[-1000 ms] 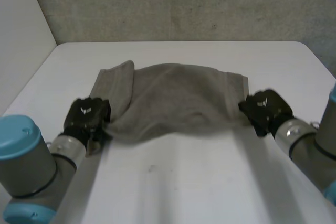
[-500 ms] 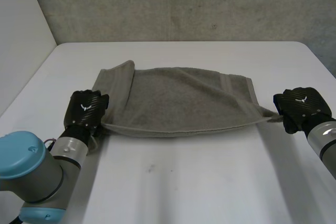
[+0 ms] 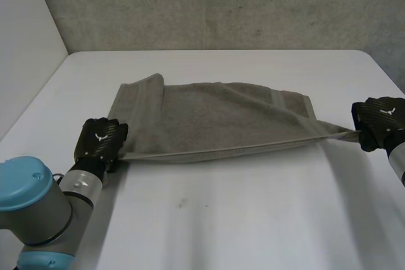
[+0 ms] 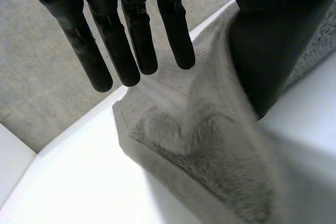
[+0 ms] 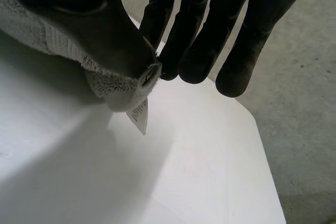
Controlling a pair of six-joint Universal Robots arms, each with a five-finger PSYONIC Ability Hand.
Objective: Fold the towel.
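Observation:
The grey towel (image 3: 215, 115) lies stretched across the white table (image 3: 221, 219), its near edge pulled taut between my two hands. My left hand (image 3: 98, 138) is at the towel's near left corner. In the left wrist view its fingers (image 4: 131, 40) stand straight and apart from the thumb (image 4: 273, 51), and the towel (image 4: 210, 156) rises into the gap against the thumb. My right hand (image 3: 380, 118) is at the near right corner. There the thumb and fingers (image 5: 199, 35) pinch the towel's corner (image 5: 118, 95), and a small white label (image 5: 137, 115) hangs from it.
A grey wall stands behind the table (image 3: 221, 4), with a white panel at the far left (image 3: 25, 42). The table's right edge (image 3: 386, 74) is close to my right hand. Bare tabletop lies in front of the towel.
My right hand has moved right, drawing the sagging towel out long and flat. My left hand has shifted a little nearer and its fingers have straightened.

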